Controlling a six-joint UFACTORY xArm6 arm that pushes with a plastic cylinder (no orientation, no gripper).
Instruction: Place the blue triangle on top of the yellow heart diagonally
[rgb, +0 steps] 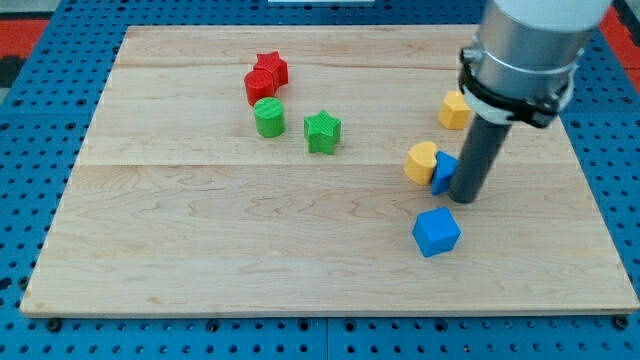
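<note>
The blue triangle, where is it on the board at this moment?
The blue triangle sits right of the board's centre in the camera view, touching the yellow heart on its left. My tip is against its right side, and the blue cube lies just below.

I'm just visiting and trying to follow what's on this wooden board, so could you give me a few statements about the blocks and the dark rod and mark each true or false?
1. My tip sits right beside the small blue triangle block. True.
2. The blue triangle block touches the yellow heart block on its right in the view. True.
3. The blue cube block lies near the view's top edge. False: it lies below my tip, toward the view's bottom.
4. The green cylinder block and green star block are right of the rod. False: both are on the view's left half.
5. Two red blocks sit together above the green cylinder block. True.
</note>
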